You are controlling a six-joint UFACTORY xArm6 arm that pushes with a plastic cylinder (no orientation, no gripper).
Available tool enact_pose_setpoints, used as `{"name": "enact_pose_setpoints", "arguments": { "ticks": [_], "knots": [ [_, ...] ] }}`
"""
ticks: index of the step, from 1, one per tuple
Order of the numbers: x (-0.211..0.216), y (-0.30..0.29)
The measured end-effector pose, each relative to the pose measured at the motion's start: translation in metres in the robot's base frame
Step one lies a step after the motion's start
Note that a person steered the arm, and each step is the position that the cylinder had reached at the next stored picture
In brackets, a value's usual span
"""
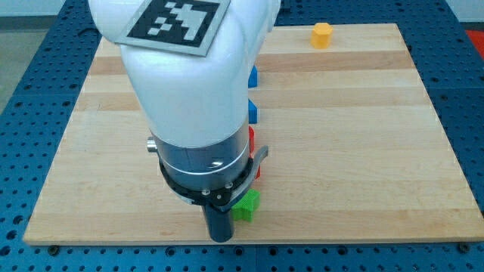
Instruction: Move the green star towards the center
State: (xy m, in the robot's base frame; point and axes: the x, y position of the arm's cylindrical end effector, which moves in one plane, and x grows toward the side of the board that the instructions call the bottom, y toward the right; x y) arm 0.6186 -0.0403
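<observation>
Nearest the camera stands the dark rod, and my tip [219, 239] sits close to the view's bottom edge of the wooden board [363, 151]. Being a plain rod, it has nothing to spread or press together and pinches nothing; it can only push sideways. Whether the tip actually touches the block beside it I cannot tell, since the rod's own body hides the meeting point.

Just to the view's right of the tip lies the green star [246, 205], low on the board and a little left of the middle line. It looks like a small rigid block, probably light, so it should slide readily on the smooth wood, but its pointed outline may make it spin if pushed off-centre. There is no taking hold of it; my judgement is that the push should come from its bottom side, aimed through its middle, driving it up the view towards the centre.

Above the star, partly hidden by the arm's white housing [189, 83], a red block [252, 143] peeks out, its shape unclear. Higher still are two blue blocks [253, 112], [254, 75], also mostly covered. Those three stand near the star's likely path and could be knocked. Well apart, at the view's top right, rests an orange block [322, 35].
</observation>
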Motion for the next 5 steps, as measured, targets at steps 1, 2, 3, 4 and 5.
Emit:
{"name": "enact_pose_setpoints", "arguments": {
  "ticks": [1,2,3,4,5],
  "knots": [
    [0.000,0.034],
    [0.000,0.053],
    [0.000,0.082],
    [-0.003,0.079],
    [-0.025,0.048]
  ]
}}
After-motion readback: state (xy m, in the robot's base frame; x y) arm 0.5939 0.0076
